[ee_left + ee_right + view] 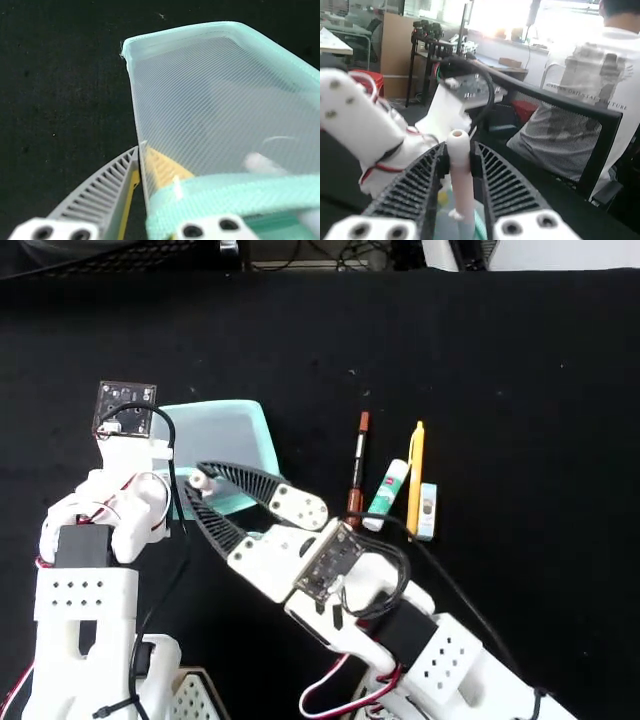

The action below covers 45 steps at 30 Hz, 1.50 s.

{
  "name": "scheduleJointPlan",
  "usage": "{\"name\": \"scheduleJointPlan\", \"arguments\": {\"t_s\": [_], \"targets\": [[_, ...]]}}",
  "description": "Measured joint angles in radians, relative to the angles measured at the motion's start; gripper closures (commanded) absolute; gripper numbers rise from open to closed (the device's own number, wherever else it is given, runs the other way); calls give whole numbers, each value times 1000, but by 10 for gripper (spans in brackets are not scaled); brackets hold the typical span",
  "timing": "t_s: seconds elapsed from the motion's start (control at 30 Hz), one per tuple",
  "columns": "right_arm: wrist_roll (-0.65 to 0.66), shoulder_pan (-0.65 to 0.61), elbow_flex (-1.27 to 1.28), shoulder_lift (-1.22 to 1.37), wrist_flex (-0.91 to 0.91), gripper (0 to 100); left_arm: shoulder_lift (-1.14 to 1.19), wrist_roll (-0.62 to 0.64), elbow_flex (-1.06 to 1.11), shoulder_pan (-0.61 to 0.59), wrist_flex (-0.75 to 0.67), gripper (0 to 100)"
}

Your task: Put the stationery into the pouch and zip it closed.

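The black bench (pixel 500 340) stretches wide beyond and right of the things, its far edge meeting cables. A mesh chair (pixel 560 115) stands behind. The pouch (pixel 225 435) lies left of centre, its wall pinched in the left pincer (pixel 142 150). The right pincer (pixel 459 150) clamps a pale pen (pixel 460 170) over the pouch's near edge. A brown pen (pixel 358 465), marker (pixel 388 490), yellow pen (pixel 415 470) and eraser (pixel 427 512) lie just right.

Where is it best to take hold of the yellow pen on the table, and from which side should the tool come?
Probably the half farther from the robot, from above, closing across the barrel. The yellow pen lies flat; a white tube and a small blue block crowd its nearer half, while the farther half has free space.
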Motion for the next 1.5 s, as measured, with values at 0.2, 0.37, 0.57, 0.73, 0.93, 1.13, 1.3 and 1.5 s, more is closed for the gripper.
{"name": "scheduleJointPlan", "arguments": {"t_s": [0.2,0.37,0.57,0.73,0.93,1.13,1.3,1.5], "targets": [[0,0,74,-66,9,986,5,0,-54,2,46,970],[98,0,58,-75,57,986,20,0,-140,2,89,970],[121,32,-110,-40,224,986,26,6,-350,12,221,970],[121,75,-276,58,250,986,143,9,-601,11,358,970],[121,89,-466,301,331,986,476,44,-907,11,578,970],[130,92,-658,500,514,822,671,51,-1043,6,644,970],[130,89,-773,509,646,796,686,49,-1043,6,646,970],[132,87,-861,413,747,804,686,49,-1043,-3,646,970]]}}
